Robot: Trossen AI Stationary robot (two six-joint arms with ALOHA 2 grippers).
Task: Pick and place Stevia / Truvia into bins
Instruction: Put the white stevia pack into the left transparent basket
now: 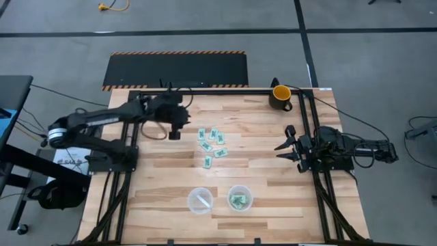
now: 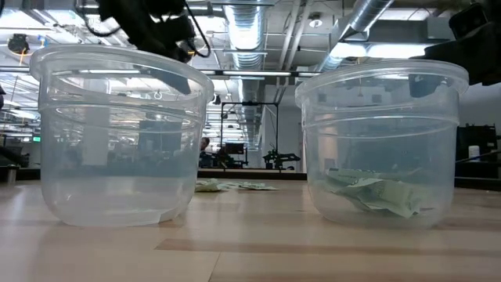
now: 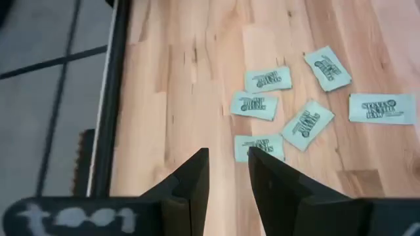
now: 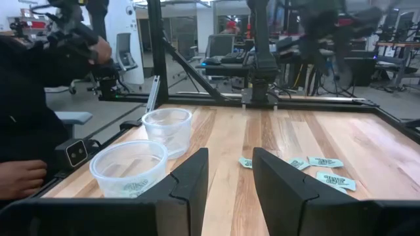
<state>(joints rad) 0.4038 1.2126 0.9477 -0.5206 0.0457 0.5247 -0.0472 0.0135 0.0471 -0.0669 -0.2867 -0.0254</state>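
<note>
From above, the left arm was seen stretched across the far left part of the table (image 1: pixel 164 205), its left gripper (image 1: pixel 173 134) pointed down just to the left of a loose cluster of Stevia packets (image 1: pixel 211 145). The right arm was folded at the right edge, the right gripper (image 1: pixel 286 143) held level with its fingers spread and aimed toward the packets, which lay well apart from it. Nearer the front edge, beyond both grippers, two clear cups were set side by side: the left cup (image 1: pixel 200 200) and the right cup (image 1: pixel 240 198), the latter holding green packets. A yellow-and-black mug (image 1: pixel 280 95) was placed at the far right corner.

At table height, the left cup (image 2: pixel 117 137) was shown without packets, the right cup (image 2: pixel 381 141) with several crumpled ones at its bottom; loose packets (image 2: pixel 235 186) were seen behind, between them.

From the left wrist, the left gripper (image 3: pixel 228 172) was viewed with a narrow gap between its fingers, nothing pinched; six packets (image 3: pixel 268 80) were spread just ahead, the nearest packet (image 3: pixel 260 146) beside one fingertip.

From the right wrist, the right gripper (image 4: pixel 230 172) was seen parted and empty, with packets (image 4: pixel 325 162) ahead and both cups (image 4: pixel 167 128) to one side. A person's hand (image 4: pixel 20 178) was visible beyond the table edge.
</note>
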